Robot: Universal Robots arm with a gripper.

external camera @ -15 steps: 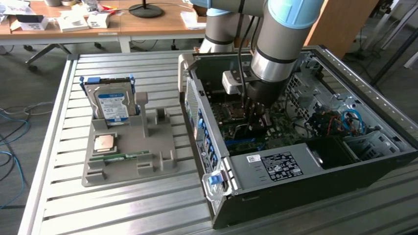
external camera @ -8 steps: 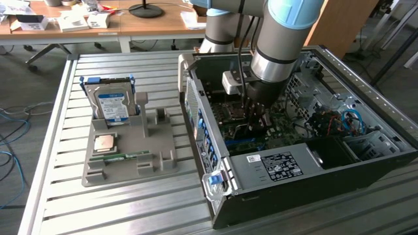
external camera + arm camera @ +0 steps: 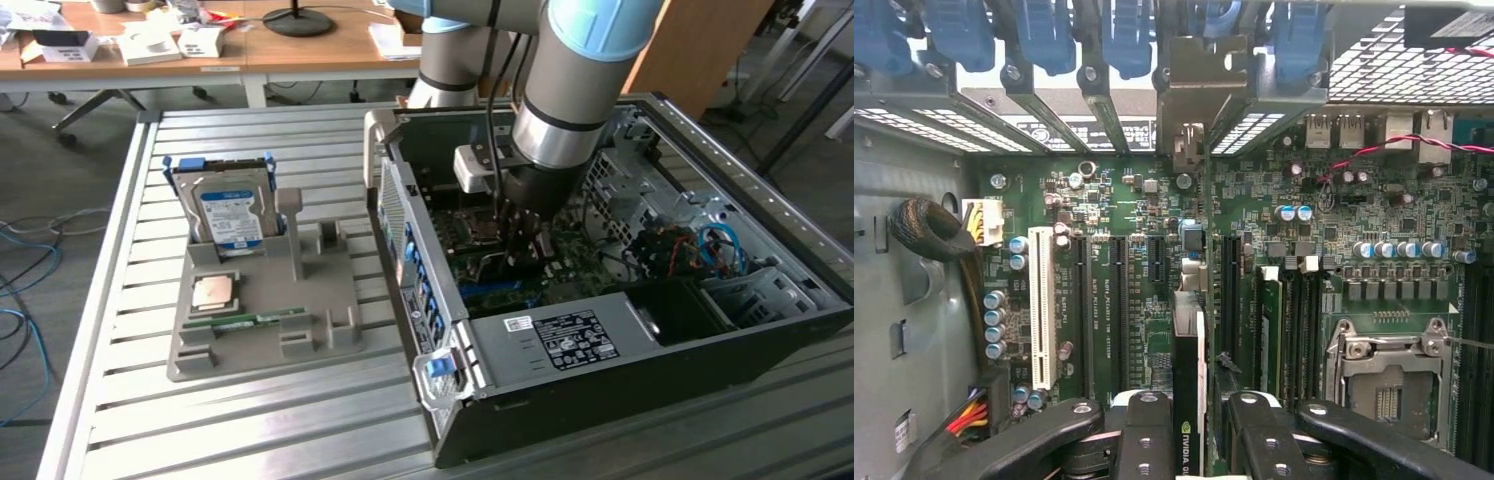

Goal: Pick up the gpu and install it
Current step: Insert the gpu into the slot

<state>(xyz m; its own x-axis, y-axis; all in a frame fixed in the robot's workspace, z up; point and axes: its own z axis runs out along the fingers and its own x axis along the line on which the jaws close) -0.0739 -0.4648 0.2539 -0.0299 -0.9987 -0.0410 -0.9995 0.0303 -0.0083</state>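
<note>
The black two-fingered gripper [image 3: 1192,440] pinches the gpu [image 3: 1191,385], a thin card seen edge-on in the wrist view, with a dark face bearing a small green logo and a pale strip along one side. The jaws press on its two flat faces, one finger on each side, so the card hangs upright between them with its long axis running straight away from the fingers toward the rear of the case. Its silver metal end bracket [image 3: 1189,95] reaches up among the blue-clipped slot covers [image 3: 1044,40] at the back wall.

Directly under the card lies the green motherboard [image 3: 1144,200], with long black expansion slots [image 3: 1116,300] parallel to the card's edge; the card appears lined up over one of them, though whether it is seated cannot be told. A white slot [image 3: 1041,305] stands well to one side, a silver processor socket [image 3: 1384,375] to the other, with an upright green board [image 3: 1244,325] just beside the card.

In the exterior view the arm reaches down into the open black computer case [image 3: 601,350]. To the exterior view's left, a grey fixture tray [image 3: 267,320] carries a silver hard drive with blue label [image 3: 230,215].
</note>
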